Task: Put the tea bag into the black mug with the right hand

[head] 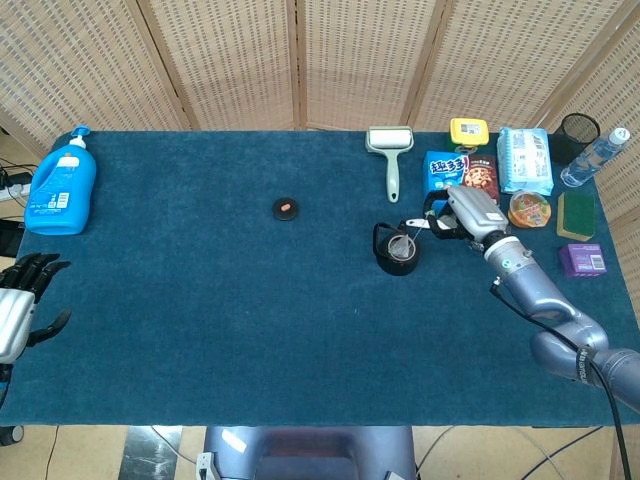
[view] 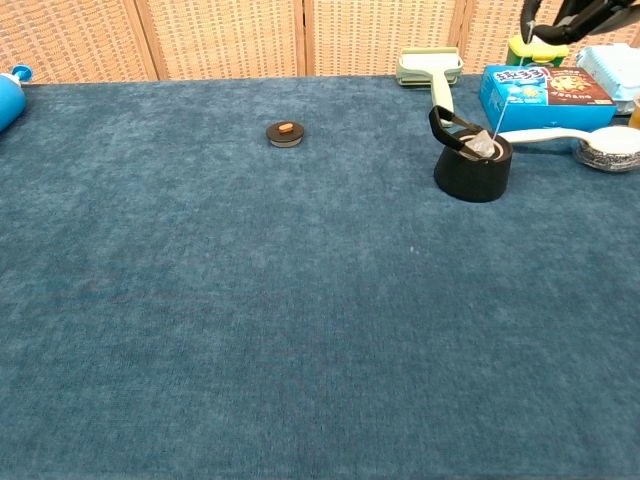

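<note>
Fingers (head: 436, 222) of right hand (head: 468, 212) pinch thin white string, small tea bag (view: 483, 147) dangling inside black mug (view: 472, 164), upper right of blue counter (head: 200, 300). Left hand (head: 20, 300) empty, splayed, lower left.

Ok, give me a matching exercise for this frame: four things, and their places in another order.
Things:
1. tea bag
2. detergent bottle
3. lint roller
4. left hand

Places:
A. far left of the table
B. past the table's left edge
C. in the mug's mouth
D. just behind the mug

Pairs: 1-C, 2-A, 3-D, 4-B
</note>
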